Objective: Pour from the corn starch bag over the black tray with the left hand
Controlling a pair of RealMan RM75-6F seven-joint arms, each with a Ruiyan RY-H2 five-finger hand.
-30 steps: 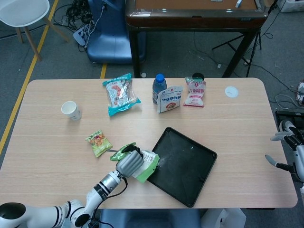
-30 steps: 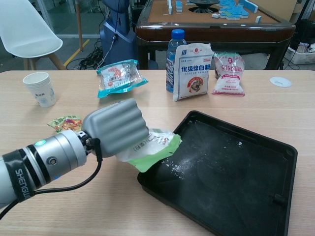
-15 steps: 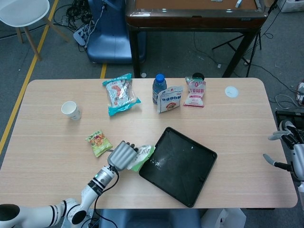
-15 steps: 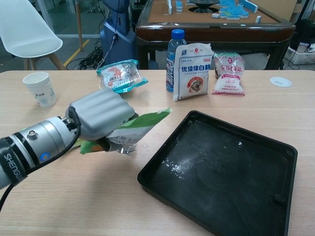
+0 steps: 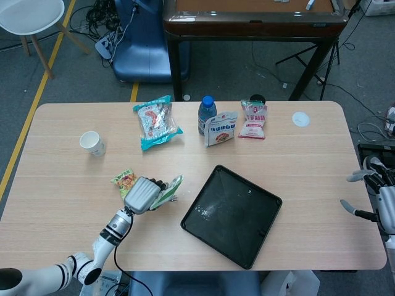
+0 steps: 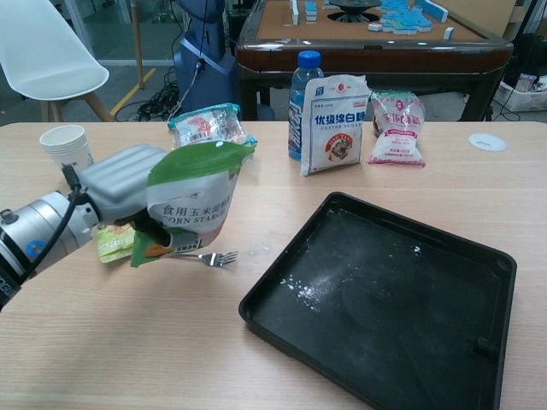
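My left hand (image 6: 120, 186) (image 5: 139, 195) grips the green-and-white corn starch bag (image 6: 190, 201) (image 5: 166, 192), holding it upright to the left of the black tray (image 6: 444, 333) (image 5: 247, 231). The bag's mouth points up and sits well clear of the tray's left rim. A dusting of white powder (image 6: 303, 286) lies in the tray's near-left corner. A small fork (image 6: 214, 256) lies on the table just below the bag. My right hand (image 5: 370, 197) hangs off the table's right edge with its fingers spread and nothing in it.
Along the back stand a water bottle (image 6: 304, 94), a white sugar bag (image 6: 335, 120), a pink-white bag (image 6: 395, 126) and a teal snack pack (image 6: 205, 130). A paper cup (image 6: 67, 150) stands far left. A green snack packet (image 5: 126, 182) lies by my left hand. A white lid (image 6: 487, 142) lies far right.
My left hand has drawn the corn starch bag back to the left, away from the tray, and turned it from tipped over the rim to upright. Powder stays in the tray.
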